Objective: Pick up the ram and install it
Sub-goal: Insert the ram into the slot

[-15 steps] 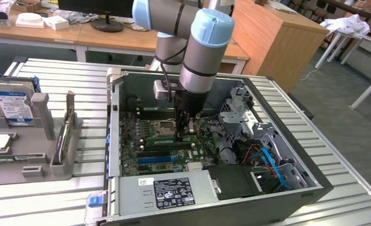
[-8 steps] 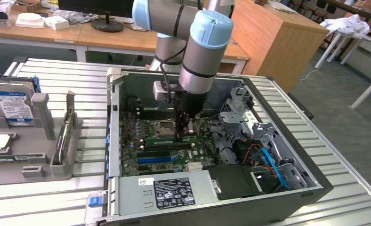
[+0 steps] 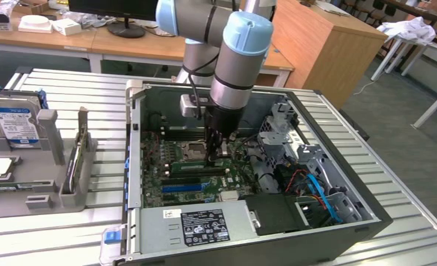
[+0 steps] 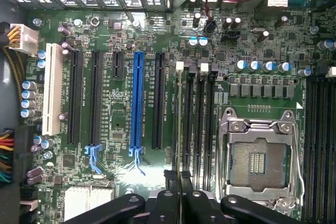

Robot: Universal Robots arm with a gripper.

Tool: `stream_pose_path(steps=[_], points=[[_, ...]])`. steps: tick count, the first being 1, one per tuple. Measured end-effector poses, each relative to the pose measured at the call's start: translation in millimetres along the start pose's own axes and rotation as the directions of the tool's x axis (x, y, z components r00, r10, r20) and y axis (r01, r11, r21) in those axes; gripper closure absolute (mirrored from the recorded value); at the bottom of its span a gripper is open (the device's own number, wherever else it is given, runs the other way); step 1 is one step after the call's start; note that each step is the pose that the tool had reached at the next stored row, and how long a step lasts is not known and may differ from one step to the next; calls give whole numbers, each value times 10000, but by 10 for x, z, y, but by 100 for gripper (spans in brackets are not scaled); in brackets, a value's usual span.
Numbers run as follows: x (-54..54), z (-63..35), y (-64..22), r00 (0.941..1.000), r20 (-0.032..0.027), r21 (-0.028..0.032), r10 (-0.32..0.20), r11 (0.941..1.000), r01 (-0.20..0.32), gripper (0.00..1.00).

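The ram (image 3: 194,164) is a thin green stick lying along the black memory slots (image 4: 199,124) of the motherboard (image 4: 115,124), inside the open computer case (image 3: 133,166). In the wrist view the ram (image 4: 180,119) appears edge-on as a narrow strip running from a white latch back to my fingers. My gripper (image 3: 217,157) reaches straight down into the case beside the processor socket (image 3: 196,148). The gripper (image 4: 180,179) is shut on the ram's near end. Whether the stick is seated in the slot or just above it, I cannot tell.
A long blue slot (image 4: 138,103) and black expansion slots lie beside the memory slots. The metal processor socket (image 4: 257,161) is on the other side. The power supply (image 3: 196,224), a drive cage (image 3: 285,133) and blue cables (image 3: 315,188) crowd the case. A hard drive (image 3: 15,124) stands in a grey holder at the exterior view's left.
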State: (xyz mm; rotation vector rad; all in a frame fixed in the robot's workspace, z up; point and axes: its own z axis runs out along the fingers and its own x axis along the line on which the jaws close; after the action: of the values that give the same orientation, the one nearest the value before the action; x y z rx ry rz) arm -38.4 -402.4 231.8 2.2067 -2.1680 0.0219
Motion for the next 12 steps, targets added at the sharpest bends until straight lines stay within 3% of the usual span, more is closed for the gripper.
stream_pose_path(steps=[6,12], points=[[-1,8,3,10000,-16,7,2,10000,-2,88],[-2,19,18,10000,-19,69,7,10000,-7,88]])
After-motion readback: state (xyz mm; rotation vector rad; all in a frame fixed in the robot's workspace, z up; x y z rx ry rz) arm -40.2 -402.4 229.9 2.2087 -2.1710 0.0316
